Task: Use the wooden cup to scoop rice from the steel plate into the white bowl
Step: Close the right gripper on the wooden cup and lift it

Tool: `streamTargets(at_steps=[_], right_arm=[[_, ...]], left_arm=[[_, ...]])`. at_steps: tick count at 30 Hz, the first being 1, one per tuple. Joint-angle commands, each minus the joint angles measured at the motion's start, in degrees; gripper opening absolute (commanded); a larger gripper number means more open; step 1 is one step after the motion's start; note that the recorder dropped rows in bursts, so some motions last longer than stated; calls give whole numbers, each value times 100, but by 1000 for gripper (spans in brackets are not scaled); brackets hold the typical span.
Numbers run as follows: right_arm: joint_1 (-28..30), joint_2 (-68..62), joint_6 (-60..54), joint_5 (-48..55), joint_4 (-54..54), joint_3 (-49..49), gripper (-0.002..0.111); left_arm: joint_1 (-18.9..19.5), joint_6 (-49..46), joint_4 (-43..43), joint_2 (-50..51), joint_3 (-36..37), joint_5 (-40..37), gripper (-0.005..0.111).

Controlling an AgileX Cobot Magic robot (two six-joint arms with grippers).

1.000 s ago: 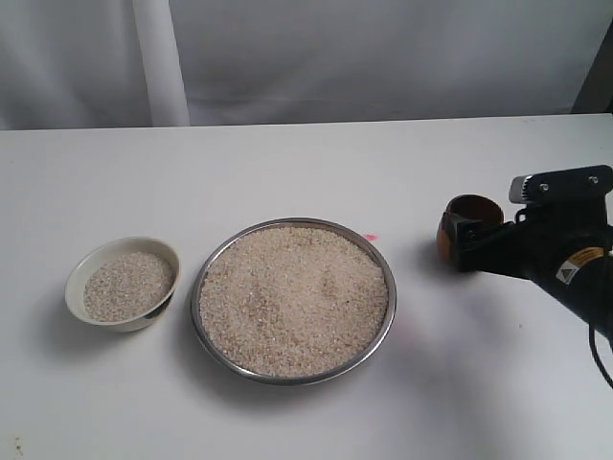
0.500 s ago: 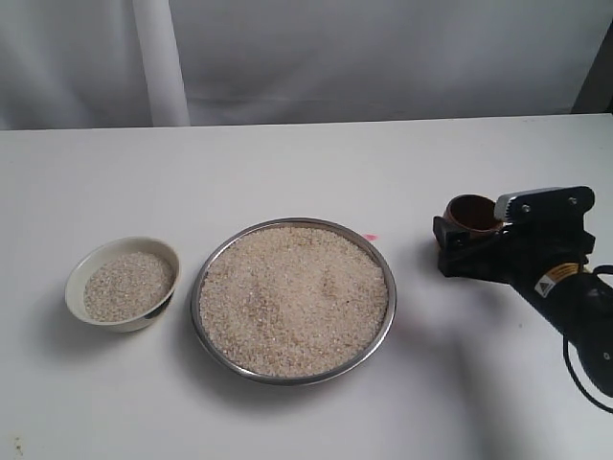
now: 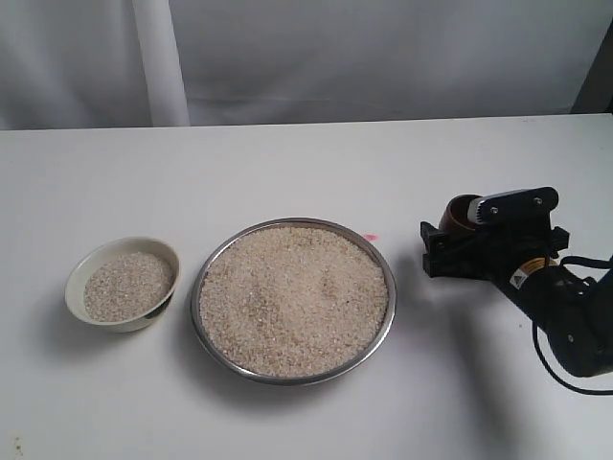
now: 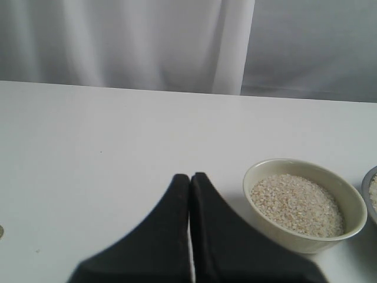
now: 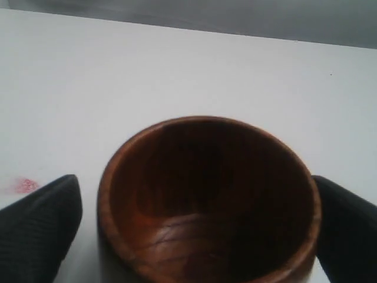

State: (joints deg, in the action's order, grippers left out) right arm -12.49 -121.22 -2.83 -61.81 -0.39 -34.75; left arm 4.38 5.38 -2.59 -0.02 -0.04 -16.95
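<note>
The steel plate (image 3: 197, 305), heaped with rice (image 3: 292, 297), sits at the table's centre. Left of it stands the white bowl (image 3: 165, 252), partly filled with rice (image 3: 127, 285). In the left wrist view the bowl (image 4: 254, 174) lies just beside my left gripper (image 4: 189, 177), whose jaws are pressed together on nothing. The wooden cup (image 3: 463, 213) stands upright and empty to the right of the plate. My right gripper (image 3: 448, 244) is open and straddles the cup. In the right wrist view the cup (image 5: 206, 200) fills the space between the fingers (image 5: 50, 221), with a gap on one side.
A small pink mark (image 3: 371, 237) lies on the white table between the plate and the cup. A white curtain and a post (image 3: 160, 62) back the table's far edge. The right arm's cable (image 3: 575, 369) hangs near the table's right side.
My right gripper has dropped lower and shifted left toward the plate, staying wide around the cup. Plate, bowl and rice have not moved.
</note>
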Motion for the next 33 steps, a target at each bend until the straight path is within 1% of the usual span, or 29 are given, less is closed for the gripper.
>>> streamTargets(at_steps=[1,8,20,33], right_arm=[[42,-133,-215,-76,39,-127,91],[42,-336,-209,-42,39,-337,89],[42,-389,-209,-495,39,-337,89],[42,-534,-312,-510,39,-385,89]], left_arm=[[-37,12,7,2,4,66,0],[-37,12,7,2,4,66,0],[-37,12,7,2,4,66,0],[-37,12,7,2,4,66,0]])
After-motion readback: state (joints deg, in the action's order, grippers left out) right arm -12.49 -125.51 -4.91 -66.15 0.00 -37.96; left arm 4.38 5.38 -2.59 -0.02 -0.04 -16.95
